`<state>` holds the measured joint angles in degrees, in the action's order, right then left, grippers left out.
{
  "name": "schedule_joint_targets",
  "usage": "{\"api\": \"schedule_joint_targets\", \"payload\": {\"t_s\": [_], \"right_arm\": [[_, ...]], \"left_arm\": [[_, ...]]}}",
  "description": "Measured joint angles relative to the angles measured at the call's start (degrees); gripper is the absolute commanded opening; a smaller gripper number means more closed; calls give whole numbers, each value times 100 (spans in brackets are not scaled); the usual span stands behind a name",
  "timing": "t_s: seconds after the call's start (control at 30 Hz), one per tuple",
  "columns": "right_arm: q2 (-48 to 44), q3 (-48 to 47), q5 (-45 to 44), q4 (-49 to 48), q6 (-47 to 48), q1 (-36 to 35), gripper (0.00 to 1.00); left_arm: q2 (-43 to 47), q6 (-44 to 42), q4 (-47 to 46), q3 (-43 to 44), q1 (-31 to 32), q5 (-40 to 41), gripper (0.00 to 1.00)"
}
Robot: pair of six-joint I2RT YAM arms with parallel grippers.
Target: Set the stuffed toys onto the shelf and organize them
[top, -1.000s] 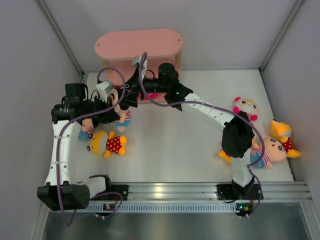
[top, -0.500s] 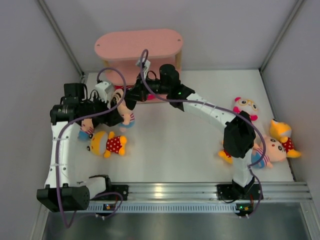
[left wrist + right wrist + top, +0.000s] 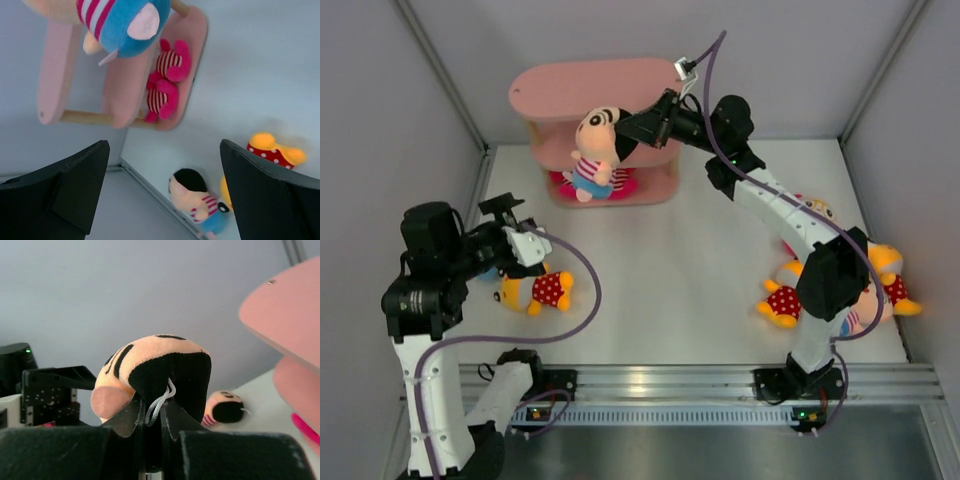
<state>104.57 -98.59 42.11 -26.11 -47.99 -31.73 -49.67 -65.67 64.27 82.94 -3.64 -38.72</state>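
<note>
Your right fingers (image 3: 127, 417) are clamped on the black hair at the top of a peach-headed doll (image 3: 595, 150), with its little cord loop caught between them. The doll wears a striped shirt and blue bottom. It hangs clear of the desk (image 3: 670, 250) with its body dangling below the head, at the near face of the shelf (image 3: 595, 85) and in front of its upper boards. You cannot tell from these views whether it touches a board. The shelf stands at the far end of the desk, left of centre, close to the back wall. On its lowest board lie two pink red-striped toys (image 3: 167, 80), side by side. Your left fingers (image 3: 75, 190) are spread wide apart with nothing between them. They hover over the left side of the desk, well apart from the shelf. Close to them a yellow polka-dot doll (image 3: 535, 290) lies on the desk. Just beside it, toward the left wall, lies a second peach-headed doll (image 3: 192, 197), which is mostly hidden under the left arm in the overhead view. On the right side of the desk, near the right arm's lower links, you have a pink-white doll (image 3: 815, 210). Near it are a yellow doll (image 3: 885, 265) by the right wall and another polka-dot doll (image 3: 780, 300) nearer to you.
</note>
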Motion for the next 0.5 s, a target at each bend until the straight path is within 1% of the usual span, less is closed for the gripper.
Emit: {"api": "schedule_joint_targets", "payload": {"t_s": [0.07, 0.17, 0.3, 0.43, 0.47, 0.5], "right_arm": [[-94, 72, 76, -424, -350, -61, 0], [-153, 111, 212, -951, -839, -142, 0], [-199, 238, 240, -1335, -1196, -245, 0], [-223, 369, 181, -1537, -1357, -479, 0], [-221, 374, 166, -1550, -1364, -551, 0], [-223, 374, 142, -1556, -1370, -614, 0]], "left_arm": [[216, -522, 2, 28, 0, -293, 98], [295, -1231, 4, 42, 0, -612, 98], [293, -2050, 2, 42, 0, -914, 98], [225, -2411, 28, 236, 0, -1176, 95], [201, -2430, 17, 315, 0, -1215, 94], [173, -2430, 22, 407, 0, -1274, 91]]}}
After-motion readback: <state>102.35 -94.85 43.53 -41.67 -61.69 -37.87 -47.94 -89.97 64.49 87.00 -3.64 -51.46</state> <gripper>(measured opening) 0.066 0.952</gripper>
